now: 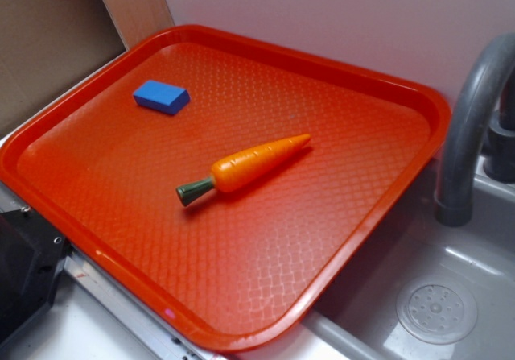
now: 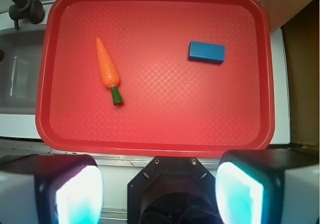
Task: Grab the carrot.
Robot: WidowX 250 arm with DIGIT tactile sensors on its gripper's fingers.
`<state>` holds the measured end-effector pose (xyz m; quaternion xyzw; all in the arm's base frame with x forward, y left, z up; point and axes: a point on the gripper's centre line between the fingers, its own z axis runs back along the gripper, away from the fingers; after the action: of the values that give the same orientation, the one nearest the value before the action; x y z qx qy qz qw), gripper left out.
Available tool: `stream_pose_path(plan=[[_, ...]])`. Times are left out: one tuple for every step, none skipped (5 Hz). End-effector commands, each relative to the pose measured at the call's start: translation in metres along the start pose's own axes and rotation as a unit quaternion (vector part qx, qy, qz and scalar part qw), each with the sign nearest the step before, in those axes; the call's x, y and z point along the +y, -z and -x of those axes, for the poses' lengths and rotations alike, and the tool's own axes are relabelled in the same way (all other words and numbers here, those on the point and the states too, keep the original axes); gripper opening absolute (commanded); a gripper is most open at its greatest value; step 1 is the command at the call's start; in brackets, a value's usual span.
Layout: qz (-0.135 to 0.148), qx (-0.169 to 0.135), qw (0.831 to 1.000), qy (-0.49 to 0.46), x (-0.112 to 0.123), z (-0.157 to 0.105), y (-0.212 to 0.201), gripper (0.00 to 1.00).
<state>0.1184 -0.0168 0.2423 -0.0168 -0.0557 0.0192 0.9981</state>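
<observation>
Fingers point(image 2: 77, 196) nearest the wrist lens, at bottom of frame: two pale pads with a cyan glow, spread wide, nothing between them. Gripper point(image 2: 160, 194) out of the exterior view, apart from a black bit of hardware at that view's lower left edge that can't be identified.

Ahead of the fingers: red tray point(image 2: 155, 146), textured floor, raised rim, near edge just beyond the fingertips in the wrist view. Hanging over the edge of a grey sink point(image 1: 451, 295) in the exterior view, one corner out past the basin.

Carrot point(image 2: 108, 69) lying flat on the tray floor, ahead of the left-hand finger in the wrist view, well apart from both pads. Glossy orange, tapered; pointed tip away from the fingers, dark green stem stub point(image 2: 117, 95) toward them, slightly angled. Exterior view: carrot point(image 1: 256, 164) near tray centre, clear of the rim, touching nothing but the tray.

Blue block point(image 2: 206, 51) on the same tray, ahead of the right-hand finger, farther out than the carrot's stem, well apart from the carrot. Small, rectangular, flat on its broad face.

Grey faucet point(image 1: 471, 126) beside the tray on the sink side; round drain point(image 1: 436, 312) in the basin floor. Wall behind the tray pale; brown board at the far corner.
</observation>
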Motion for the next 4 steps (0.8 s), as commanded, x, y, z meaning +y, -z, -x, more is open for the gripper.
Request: stream_pose_path(plan=[[0.0,0.0,1.0,0.0,0.0,0.0,0.0,1.0],[0.025,-0.055,0.996,0.068,-0.016,-0.012,0.034,1.0],[0.05,-0.073,0.991,0.096,-0.026,-0.024,0.052,1.0],[0.05,-0.086,0.985,0.144,-0.046,-0.043,0.08,1.0]])
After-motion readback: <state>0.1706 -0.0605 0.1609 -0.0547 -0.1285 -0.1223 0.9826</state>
